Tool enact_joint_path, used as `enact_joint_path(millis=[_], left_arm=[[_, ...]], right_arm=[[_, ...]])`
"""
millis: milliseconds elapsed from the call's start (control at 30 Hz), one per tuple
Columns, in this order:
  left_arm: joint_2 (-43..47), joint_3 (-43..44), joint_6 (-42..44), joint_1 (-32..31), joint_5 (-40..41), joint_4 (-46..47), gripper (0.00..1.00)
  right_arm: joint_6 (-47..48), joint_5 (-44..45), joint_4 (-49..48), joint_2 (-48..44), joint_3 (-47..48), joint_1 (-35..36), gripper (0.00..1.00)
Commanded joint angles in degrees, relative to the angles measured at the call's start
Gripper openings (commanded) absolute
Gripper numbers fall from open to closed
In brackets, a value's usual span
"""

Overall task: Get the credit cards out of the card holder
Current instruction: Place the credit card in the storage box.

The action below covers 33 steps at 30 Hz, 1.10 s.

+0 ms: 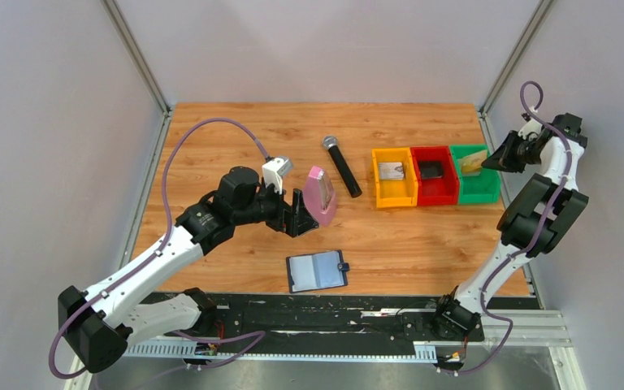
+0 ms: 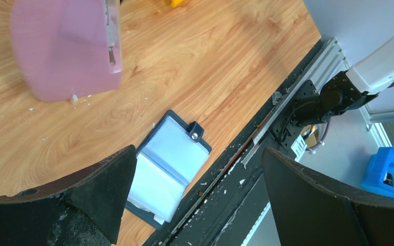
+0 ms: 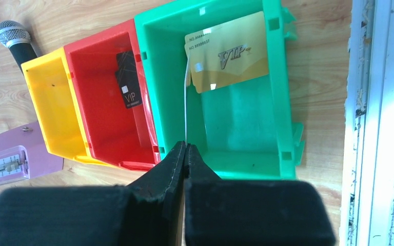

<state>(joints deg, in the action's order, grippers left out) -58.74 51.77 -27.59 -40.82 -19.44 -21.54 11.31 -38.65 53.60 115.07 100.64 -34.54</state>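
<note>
1. Your left jaws are spread wide. In the left wrist view both fingers [image 2: 97, 200] stand far apart with nothing between them
2. They hang over the bench [image 1: 252, 130] just beside the pink metronome [image 1: 321, 195], on its left in the top view
3. The holder [image 1: 317, 270] lies open and flat near the front edge of the bench, nearer the front than the metronome and apart from it. Its pale slotted inside faces up and its snap tab [image 2: 196, 131] sticks out on the right side
4. From your left wrist view the holder shows between the two fingers, below them and untouched. You cannot tell whether any slot holds a card
5. Your right jaws are pressed together, over the green bin [image 3: 287, 102] at the right of the bench
6. A thin pale sliver [image 3: 186, 102] runs from their tips up to the gold cards [image 3: 231, 56]. You cannot tell whether it is a card seen edge-on, or whether the jaws pinch it
7. Two gold cards lie overlapped in the green bin, against its far wall
8. The red bin [image 3: 100, 125] next to it holds a black card [image 3: 128, 79]
9. The yellow bin [image 1: 394, 195] sits left of the red one, touching it, with a grey card [image 1: 391, 171] inside
10. A mic [image 1: 341, 165] lies on the bench between the metronome and the yellow bin
</note>
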Motion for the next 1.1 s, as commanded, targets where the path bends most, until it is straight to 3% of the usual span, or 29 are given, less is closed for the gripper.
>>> enact_joint_path(millis=[0, 767, 1067], left_arm=[[-0.3, 1.3, 1.5, -0.2, 1.1, 1.6, 1.00], [-2.9, 0.4, 1.4, -0.1, 2.4, 2.5, 1.00], [-3.3, 0.9, 1.5, -0.1, 3.0, 2.3, 1.00]], right_arm=[[2.6, -2.2, 1.4, 1.9, 6.3, -0.3, 0.00], [3.5, -3.5, 7.7, 12.6, 16.0, 1.8, 0.04], [1.8, -1.8, 7.8, 14.9, 19.3, 1.7, 0.11]])
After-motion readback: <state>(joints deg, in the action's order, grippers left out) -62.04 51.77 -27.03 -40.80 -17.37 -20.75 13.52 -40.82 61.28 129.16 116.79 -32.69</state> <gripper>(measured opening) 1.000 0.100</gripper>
